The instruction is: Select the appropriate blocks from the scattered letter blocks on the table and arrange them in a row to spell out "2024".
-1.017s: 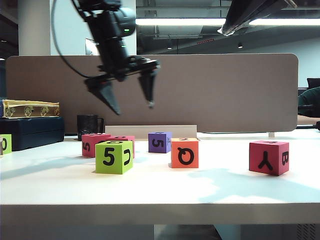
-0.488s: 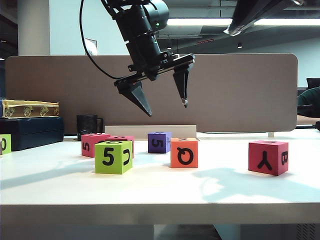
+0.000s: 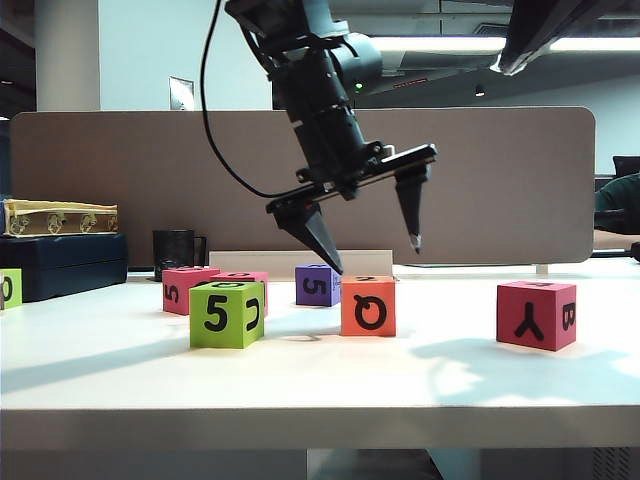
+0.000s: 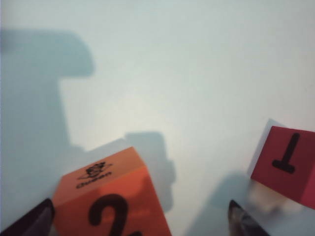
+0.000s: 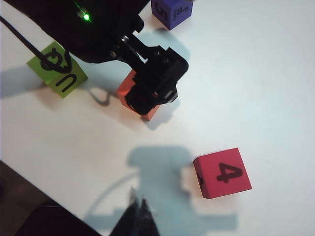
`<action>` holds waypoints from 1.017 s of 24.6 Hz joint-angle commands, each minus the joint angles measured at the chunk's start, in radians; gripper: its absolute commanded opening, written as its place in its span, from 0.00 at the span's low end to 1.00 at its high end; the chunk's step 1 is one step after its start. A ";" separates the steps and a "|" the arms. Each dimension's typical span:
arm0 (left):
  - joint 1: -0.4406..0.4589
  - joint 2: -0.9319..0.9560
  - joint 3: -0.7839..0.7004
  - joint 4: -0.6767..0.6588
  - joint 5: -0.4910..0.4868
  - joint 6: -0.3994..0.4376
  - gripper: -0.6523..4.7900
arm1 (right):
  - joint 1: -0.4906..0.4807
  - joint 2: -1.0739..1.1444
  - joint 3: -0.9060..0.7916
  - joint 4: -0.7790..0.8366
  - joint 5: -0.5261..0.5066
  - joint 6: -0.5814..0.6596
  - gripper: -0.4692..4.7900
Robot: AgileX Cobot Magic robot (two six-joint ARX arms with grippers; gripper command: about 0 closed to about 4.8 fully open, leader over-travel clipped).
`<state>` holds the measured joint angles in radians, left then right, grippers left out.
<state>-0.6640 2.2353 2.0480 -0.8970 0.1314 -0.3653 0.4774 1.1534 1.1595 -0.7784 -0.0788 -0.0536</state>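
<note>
progress: no row yet, blocks scattered on worktop (image 3: 320, 385) | left end effector (image 3: 372, 252) spread above orange block (image 3: 368, 305) | right end effector (image 5: 140, 216) closed, raised, empty

Left arm (image 3: 320, 90): black, bulky rounded housing, small green indicator light, black cable looping off its upper side. Left gripper (image 3: 372, 245): two long black tapered fingers on a flat black crossbar. Right gripper (image 5: 140, 216): dark narrow pointed fingers, pale tips.
</note>
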 commanded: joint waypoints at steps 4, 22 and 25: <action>-0.008 0.008 0.001 -0.036 -0.050 -0.032 0.98 | 0.001 -0.006 0.004 -0.010 -0.002 -0.003 0.08; -0.027 0.002 0.021 -0.038 -0.071 -0.009 0.98 | 0.001 -0.006 0.004 -0.002 -0.006 -0.003 0.08; -0.027 -0.003 0.027 -0.050 -0.095 0.000 0.98 | 0.001 -0.006 0.004 -0.002 -0.009 -0.003 0.08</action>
<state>-0.6888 2.2421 2.0663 -0.9470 0.0509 -0.3779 0.4778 1.1522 1.1595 -0.7979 -0.0822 -0.0536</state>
